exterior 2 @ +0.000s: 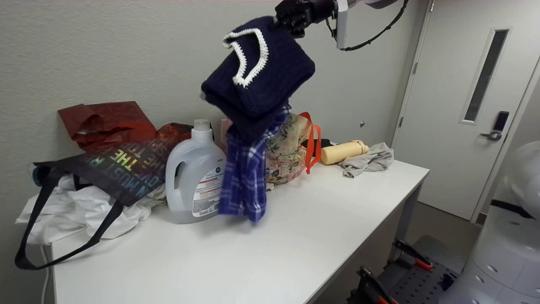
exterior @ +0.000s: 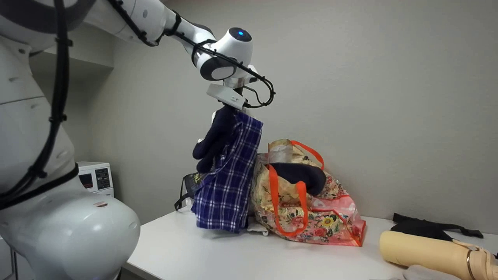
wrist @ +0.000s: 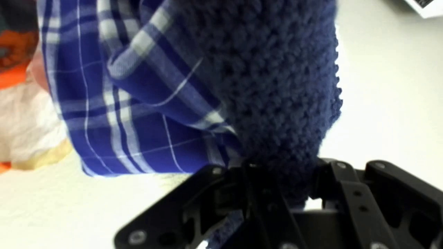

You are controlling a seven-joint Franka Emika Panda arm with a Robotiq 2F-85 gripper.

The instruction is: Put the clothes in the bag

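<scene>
The gripper (wrist: 285,169) grips a dark navy knitted garment with white trim (exterior 2: 279,71) over the white table (exterior 2: 190,270); a blue-and-white plaid cloth (exterior: 231,186) hangs with it, perhaps pinched too, I cannot be sure. The large floral fabric bag (exterior: 327,228) with orange strap handles (exterior: 274,194) stands just beside, near the table's back edge, a soft dark navy bundle (exterior: 307,177) in its mouth. For a good drop, it seems best to raise the load until the plaid hem passes the handles, bring it above the middle of the mouth, lower slowly, and release only when the hem is inside.
</scene>
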